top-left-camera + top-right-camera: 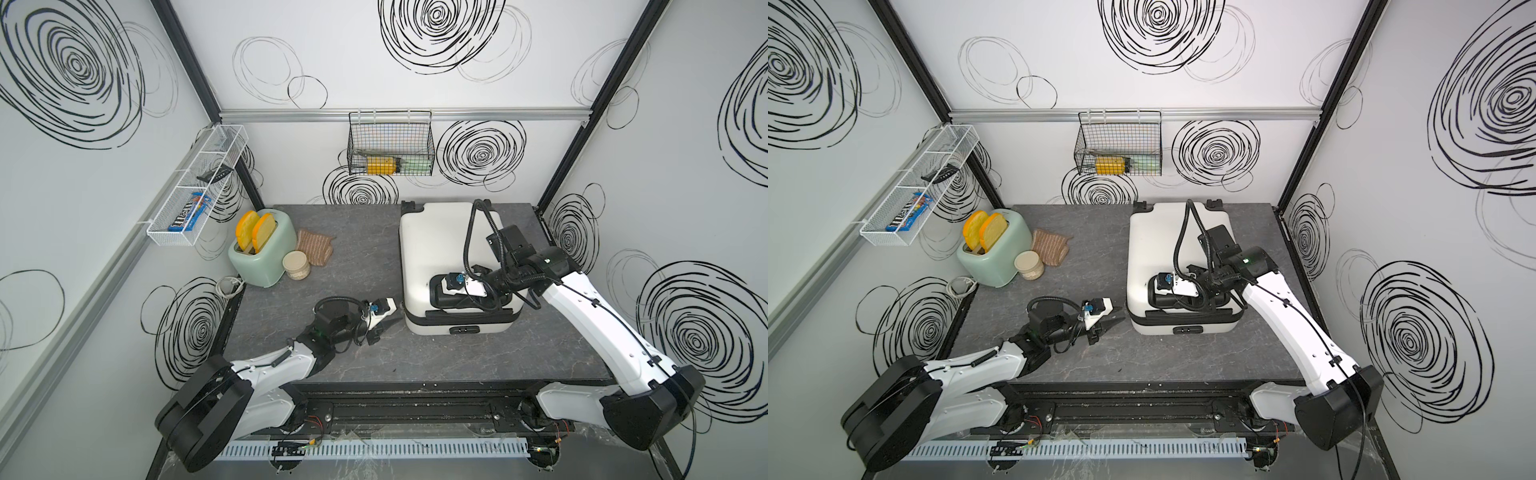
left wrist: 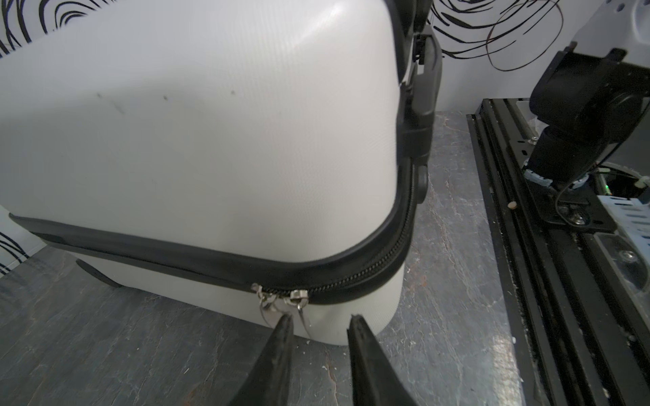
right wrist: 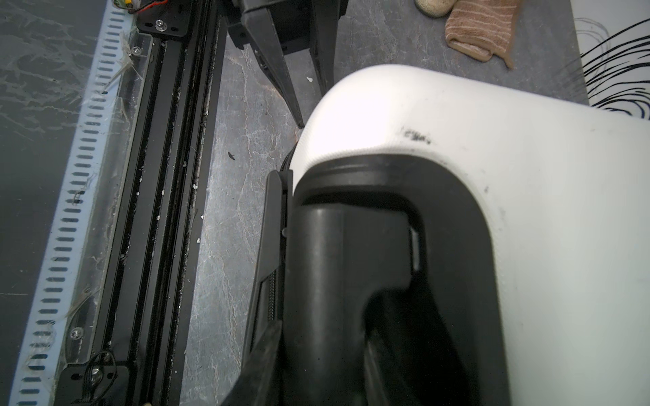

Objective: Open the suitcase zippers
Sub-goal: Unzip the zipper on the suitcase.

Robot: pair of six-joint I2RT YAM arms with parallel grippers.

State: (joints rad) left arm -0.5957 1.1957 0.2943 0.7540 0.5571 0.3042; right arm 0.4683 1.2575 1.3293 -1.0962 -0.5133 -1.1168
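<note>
Left gripper (image 2: 320,318) is held beside the suitcase (image 2: 211,140), fingers parted, one tip at the two pulls (image 2: 281,298) of the shut zipper (image 2: 351,277). Flat on the table's (image 1: 353,257) right side, the suitcase is steadied by the right gripper (image 1: 440,291), clamped on its handle (image 3: 316,274). Grasping is judged in hand; next, one pull must be pinched and drawn along the seam.

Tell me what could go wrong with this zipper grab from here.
1. The two silver zipper pulls hang side by side, and the open left end effector sits off-centre of them: closing may pinch both tabs or neither.
2. They lie just before the suitcase's rounded corner, where the slider could bind.
3. The right end effector clamps the black handle; if it slips, the suitcase may slide instead of unzipping.
</note>
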